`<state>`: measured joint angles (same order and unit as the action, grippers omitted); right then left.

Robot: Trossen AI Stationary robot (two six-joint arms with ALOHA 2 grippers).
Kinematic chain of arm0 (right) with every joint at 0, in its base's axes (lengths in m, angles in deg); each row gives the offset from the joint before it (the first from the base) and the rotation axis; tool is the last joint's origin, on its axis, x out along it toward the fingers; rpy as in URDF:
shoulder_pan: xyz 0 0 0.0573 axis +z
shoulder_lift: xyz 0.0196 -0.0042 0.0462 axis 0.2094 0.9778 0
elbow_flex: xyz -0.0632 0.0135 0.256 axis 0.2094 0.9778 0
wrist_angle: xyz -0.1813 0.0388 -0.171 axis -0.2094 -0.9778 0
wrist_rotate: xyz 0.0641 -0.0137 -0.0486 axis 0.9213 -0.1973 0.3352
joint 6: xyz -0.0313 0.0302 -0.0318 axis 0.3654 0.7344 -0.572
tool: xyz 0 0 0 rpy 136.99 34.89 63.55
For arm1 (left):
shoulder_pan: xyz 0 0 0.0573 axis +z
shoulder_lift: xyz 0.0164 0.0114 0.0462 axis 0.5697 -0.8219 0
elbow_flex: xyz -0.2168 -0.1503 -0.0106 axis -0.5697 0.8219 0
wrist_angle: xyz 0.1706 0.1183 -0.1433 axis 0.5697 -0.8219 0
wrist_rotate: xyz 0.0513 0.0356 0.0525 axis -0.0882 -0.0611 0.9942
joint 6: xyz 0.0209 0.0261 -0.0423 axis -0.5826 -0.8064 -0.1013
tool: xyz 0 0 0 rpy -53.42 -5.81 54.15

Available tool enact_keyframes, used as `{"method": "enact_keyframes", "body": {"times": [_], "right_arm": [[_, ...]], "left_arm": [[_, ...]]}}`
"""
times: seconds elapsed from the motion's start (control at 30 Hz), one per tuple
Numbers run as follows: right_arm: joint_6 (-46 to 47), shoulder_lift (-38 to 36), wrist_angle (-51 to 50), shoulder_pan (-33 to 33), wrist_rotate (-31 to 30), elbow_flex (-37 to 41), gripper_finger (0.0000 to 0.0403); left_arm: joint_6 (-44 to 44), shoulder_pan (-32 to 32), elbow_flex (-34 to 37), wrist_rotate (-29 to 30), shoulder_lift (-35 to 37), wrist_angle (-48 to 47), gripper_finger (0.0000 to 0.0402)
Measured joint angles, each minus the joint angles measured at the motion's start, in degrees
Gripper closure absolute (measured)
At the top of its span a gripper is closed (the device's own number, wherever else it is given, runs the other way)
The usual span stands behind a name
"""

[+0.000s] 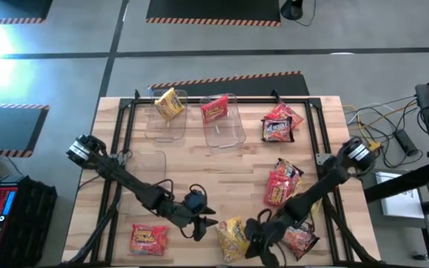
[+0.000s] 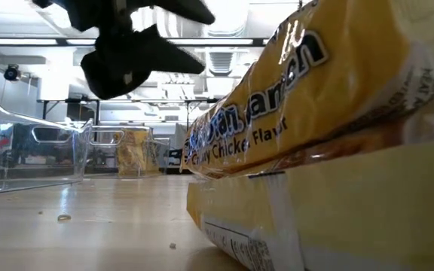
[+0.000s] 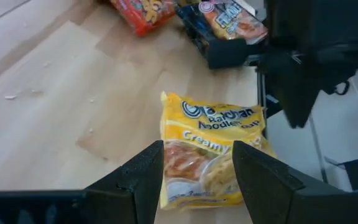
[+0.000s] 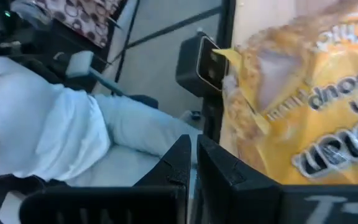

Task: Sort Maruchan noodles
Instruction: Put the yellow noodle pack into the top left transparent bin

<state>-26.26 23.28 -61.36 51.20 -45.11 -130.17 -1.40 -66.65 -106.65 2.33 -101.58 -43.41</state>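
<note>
While the low view cuts off the yellow packet (image 2: 330, 143), wrist views show left gripper (image 3: 197, 180) spread, right gripper (image 4: 193, 163) together.

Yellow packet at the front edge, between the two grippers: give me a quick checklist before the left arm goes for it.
1. Left gripper open: ok, fingers spread.
2. Aimed at the yellow packet: ok, the packet shows in the gap between the fingers in the left wrist view.
3. Packet free on the table: cannot tell whether it touches the right gripper.
4. Right gripper out of the way: not ok, it sits shut right beside the packet.
5. Bin holding another yellow packet at the far edge: ok, visible.
6. Person beyond the table edge: ok, off the table.
</note>
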Motion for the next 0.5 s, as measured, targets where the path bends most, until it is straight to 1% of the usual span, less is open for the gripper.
{"method": "enact_keyframes", "body": {"times": [0.07, 0.13, 0.17, 0.2, 0.23, 0.3, 0.37, 0.5], "right_arm": [[-1.6, 1.4, 0.4, 0.0, 0.0, -1.4, 0.0385], [-3.2, 2.3, -2.6, 0.0, -0.1, -2.4, 0.0385], [-4.0, 2.9, -2.8, 0.0, -0.5, -3.4, 0.0385], [-4.9, 3.0, -5.0, -0.1, -1.3, -3.7, 0.0385], [-5.7, 2.9, -8.3, -0.1, -2.5, -4.1, 0.0385], [-7.3, 3.7, -11.7, -0.4, -5.5, -6.0, 0.0385], [-8.7, 3.3, -18.2, -0.5, -9.0, -7.0, 0.0385], [-11.4, 3.3, -23.5, -1.5, -13.4, -8.9, 0.0385]], "left_arm": [[-0.1, -0.2, -0.5, 0.1, 0.0, -0.6, 0.0228], [0.0, -0.7, -0.8, 0.1, -0.1, -0.1, 0.0228], [0.1, -1.0, -0.8, 0.1, 0.0, -0.2, 0.0228], [0.1, -1.0, -0.8, 0.0, 0.0, -0.2, 0.0228], [0.6, -1.3, -0.8, 0.0, -0.2, -0.1, 0.0228], [1.8, -2.0, -0.8, -0.1, -0.3, -0.4, 0.0228], [4.1, -2.3, -0.9, -1.2, -0.7, -0.7, 0.0228], [10.6, -2.8, -0.8, -1.6, -0.8, -2.6, 0.0228]]}}
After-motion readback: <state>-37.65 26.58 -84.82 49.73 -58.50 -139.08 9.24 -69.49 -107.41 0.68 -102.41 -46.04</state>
